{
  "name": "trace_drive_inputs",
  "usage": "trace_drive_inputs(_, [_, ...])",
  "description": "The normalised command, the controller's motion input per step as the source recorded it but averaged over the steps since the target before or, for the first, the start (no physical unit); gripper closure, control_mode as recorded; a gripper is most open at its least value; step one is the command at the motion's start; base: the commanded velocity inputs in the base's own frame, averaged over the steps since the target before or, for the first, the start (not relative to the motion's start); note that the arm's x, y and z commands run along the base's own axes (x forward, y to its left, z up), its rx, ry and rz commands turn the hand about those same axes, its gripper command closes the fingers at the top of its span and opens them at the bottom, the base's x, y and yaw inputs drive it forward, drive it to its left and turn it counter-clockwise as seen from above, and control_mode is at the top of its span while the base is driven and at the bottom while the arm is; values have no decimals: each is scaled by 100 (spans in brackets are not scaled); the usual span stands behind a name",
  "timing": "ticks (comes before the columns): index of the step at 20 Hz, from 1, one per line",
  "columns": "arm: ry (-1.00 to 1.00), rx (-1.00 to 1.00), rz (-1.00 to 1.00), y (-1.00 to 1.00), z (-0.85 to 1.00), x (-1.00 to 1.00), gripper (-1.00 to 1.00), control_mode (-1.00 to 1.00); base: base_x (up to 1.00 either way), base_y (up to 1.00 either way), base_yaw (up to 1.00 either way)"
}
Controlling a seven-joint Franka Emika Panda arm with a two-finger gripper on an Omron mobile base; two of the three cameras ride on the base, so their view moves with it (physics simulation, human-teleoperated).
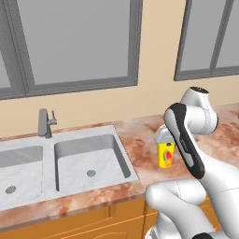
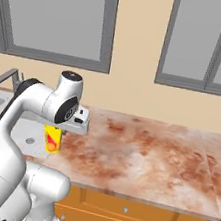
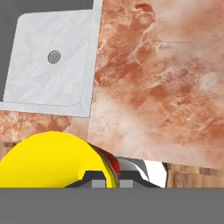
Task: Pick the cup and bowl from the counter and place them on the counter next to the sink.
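Now yellow cup (image 1: pixel 165 155) clamped in hand (image 3: pixel 112 178), above counter (image 1: pixel 140 154) beside sink (image 1: pixel 88 163)

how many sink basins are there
2. The right basin lies beside the counter, close to the yellow cup in the gripper. The left basin sits past it, cut off by the picture's edge.

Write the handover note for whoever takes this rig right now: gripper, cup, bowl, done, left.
Gripper: jaws shut on the cup, hanging beneath the hand.
Cup: held above the counter, just right of the sink; whether it touches the stone cannot be told.
Bowl: whereabouts not settled by these views.
Done: cup picked and brought beside the sink.
Left: set the cup down next to the sink and release, then fetch the bowl and place it there.
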Motion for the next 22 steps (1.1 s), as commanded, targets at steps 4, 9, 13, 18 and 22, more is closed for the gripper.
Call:
trace_drive_inputs(4, [0,0,0,0,0,0,100,100,27,4,0])
trace_drive_inputs(9, [0,0,0,0,0,0,100,100,0,0,0])
trace_drive_inputs(13, [0,0,0,0,0,0,100,100,0,0,0])
trace_drive_inputs(18, [0,0,0,0,0,0,100,100,0,0,0])
trace_drive_inputs(22, [0,0,0,0,-9,1,100,-100,0,0,0])
